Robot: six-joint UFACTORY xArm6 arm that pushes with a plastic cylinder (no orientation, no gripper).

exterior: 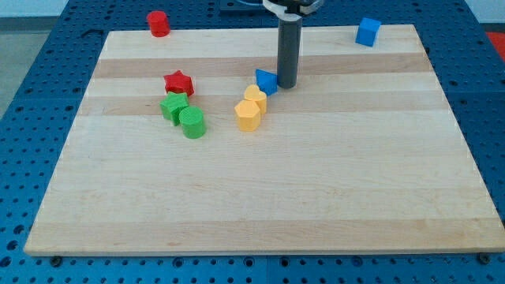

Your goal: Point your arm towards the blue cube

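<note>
My tip (286,84), a bare dark rod grasping nothing, seems to touch a small blue wedge-like block (266,80) on its left; the blue plastic cube (368,31) lies well apart, up-right, at the wooden board's (316,197) top edge.

A lab bench: a wooden board (260,181) lies on a blue perforated table (31,118).

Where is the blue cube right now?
The blue cube sits at the view's top right, on the board's far edge, alone and well right of my tip.
</note>
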